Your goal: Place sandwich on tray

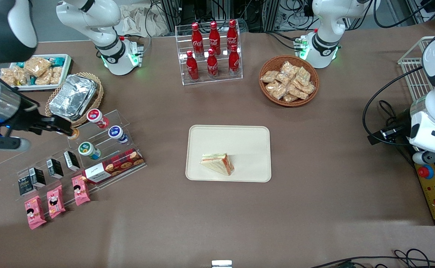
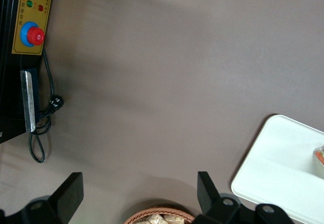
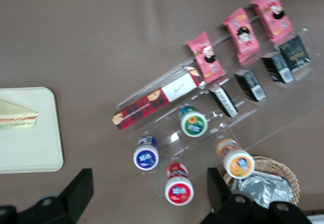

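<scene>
Tabletop (image 1: 314,208): brown, carries all items. Tray (image 1: 247,137): cream, centre of the front view; holds the sandwich (image 1: 218,163) in its lower half, long axis slanting toward the tray's lower right, placement apparently complete. Wicker basket (image 1: 267,67): tan snack packets. Second basket (image 1: 96,100): foil container. Hand (image 1: 59,128): middle left of the front view above the acrylic rack, well apart from the sandwich, fingers spread, holding nothing.
</scene>
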